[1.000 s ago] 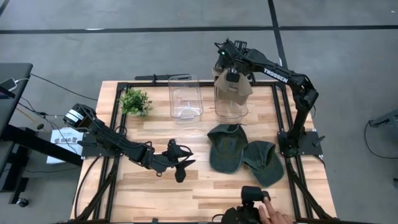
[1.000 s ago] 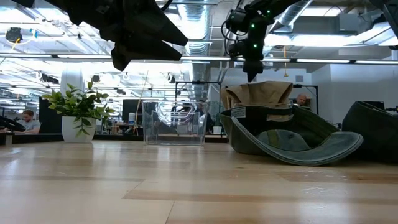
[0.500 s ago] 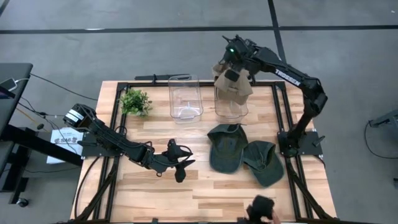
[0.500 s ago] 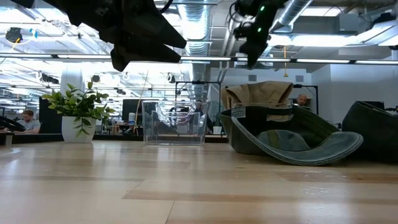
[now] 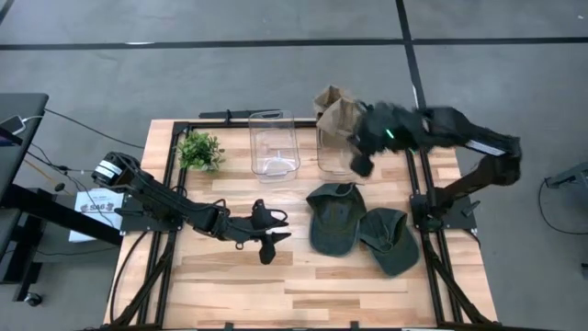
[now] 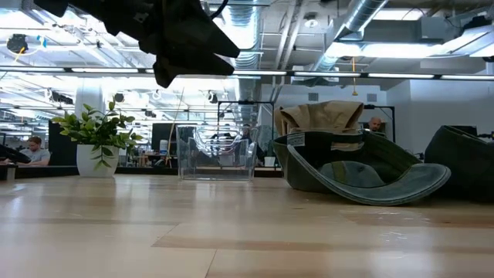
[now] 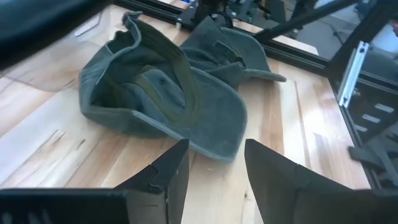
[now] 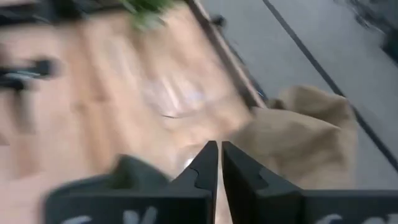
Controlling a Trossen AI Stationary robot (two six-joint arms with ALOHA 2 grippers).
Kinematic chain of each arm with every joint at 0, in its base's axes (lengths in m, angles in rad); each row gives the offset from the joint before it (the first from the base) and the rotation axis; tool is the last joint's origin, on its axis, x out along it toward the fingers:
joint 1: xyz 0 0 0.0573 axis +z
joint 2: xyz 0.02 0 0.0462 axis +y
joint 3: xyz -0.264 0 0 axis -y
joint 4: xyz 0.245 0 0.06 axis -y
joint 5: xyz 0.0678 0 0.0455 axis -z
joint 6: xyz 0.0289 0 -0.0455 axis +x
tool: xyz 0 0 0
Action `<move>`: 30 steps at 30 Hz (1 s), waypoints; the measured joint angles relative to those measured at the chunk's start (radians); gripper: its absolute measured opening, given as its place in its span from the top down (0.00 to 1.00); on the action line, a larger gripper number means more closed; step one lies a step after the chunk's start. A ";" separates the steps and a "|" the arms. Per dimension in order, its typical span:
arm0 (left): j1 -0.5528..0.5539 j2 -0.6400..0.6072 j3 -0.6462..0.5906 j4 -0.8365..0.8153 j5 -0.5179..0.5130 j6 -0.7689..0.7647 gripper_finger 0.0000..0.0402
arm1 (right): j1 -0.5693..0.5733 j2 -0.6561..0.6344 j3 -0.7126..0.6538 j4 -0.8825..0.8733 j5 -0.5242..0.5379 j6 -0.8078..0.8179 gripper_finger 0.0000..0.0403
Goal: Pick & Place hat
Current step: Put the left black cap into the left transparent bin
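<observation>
A tan hat (image 5: 338, 112) sits in the right clear container (image 5: 336, 165) at the table's far side, its top above the rim; it also shows in the low view (image 6: 320, 116) and the right wrist view (image 8: 311, 134). Two green hats lie on the table, one (image 5: 333, 218) upside down, the other (image 5: 388, 239) beside it. My right gripper (image 5: 361, 165) is shut and empty, just right of the container. My left gripper (image 5: 269, 237) is open and empty above the table, left of the upside-down green hat (image 7: 161, 93).
A second clear container (image 5: 274, 144) stands left of the first. A small potted plant (image 5: 199, 149) stands at the far left. A black frame (image 5: 418, 184) runs along the table's edges. Bare wood lies at the near left.
My right gripper has risen off the tan hat's top and swung fast toward the table's right and near side, away from the container. The tan hat has stayed in the container. My left gripper has hardly moved.
</observation>
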 joint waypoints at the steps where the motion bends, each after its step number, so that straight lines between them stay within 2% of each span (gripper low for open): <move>1: 0.005 0.000 0.000 0.000 0.014 0.009 0.62 | 0.065 -0.016 -0.006 0.001 0.037 0.044 0.98; 6: 0.022 0.000 0.000 0.005 0.046 0.017 0.62 | 0.370 -0.081 -0.111 0.016 0.241 0.243 0.99; 11: 0.044 0.000 0.000 0.008 0.079 0.017 0.62 | 0.574 -0.095 -0.269 0.016 0.342 0.457 0.99; 16: 0.050 0.000 0.000 0.008 0.108 0.015 0.62 | 0.692 -0.095 -0.444 0.025 0.349 0.669 0.99; 22: -0.007 0.000 0.000 0.008 0.104 -0.036 0.62 | 0.800 -0.094 -0.600 0.038 0.374 0.912 1.00; 30: -0.085 0.001 0.000 0.035 -0.107 -0.135 0.62 | 0.906 -0.094 -0.730 0.095 0.475 1.164 1.00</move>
